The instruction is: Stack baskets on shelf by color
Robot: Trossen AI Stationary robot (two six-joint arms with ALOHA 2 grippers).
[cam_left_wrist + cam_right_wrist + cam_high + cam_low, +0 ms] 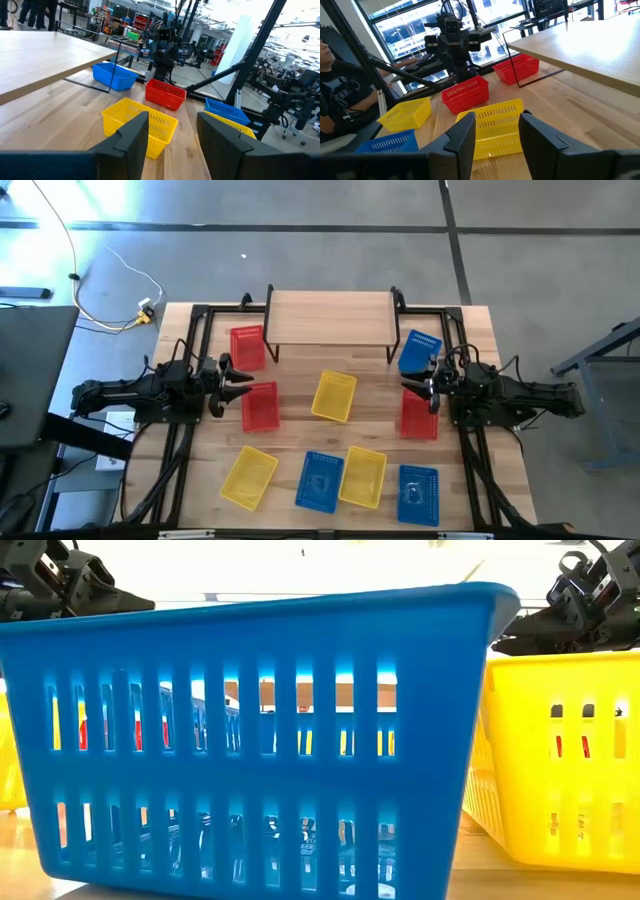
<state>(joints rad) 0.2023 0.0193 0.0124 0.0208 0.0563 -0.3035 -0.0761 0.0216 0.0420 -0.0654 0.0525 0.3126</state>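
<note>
Nine baskets lie on the table on their bottoms. Two red ones (247,347) (260,406) are at the left and one red (419,416) is at the right. A yellow one (334,396) sits in the middle. A blue one (419,352) sits by the shelf's right legs. Yellow (249,477), blue (320,481), yellow (363,476) and blue (418,494) line the near edge. The shelf (330,318) stands at the far edge, its top bare. My left gripper (238,376) (172,135) is open above the left red baskets. My right gripper (415,387) (497,135) is open between the right red and blue baskets.
The low view is filled by the near blue basket (260,730) and a yellow one (565,755). Black frame rails (190,420) run along both table sides. A person (335,90) sits beyond the table's left side. Bare wood lies between the middle yellow basket and the shelf.
</note>
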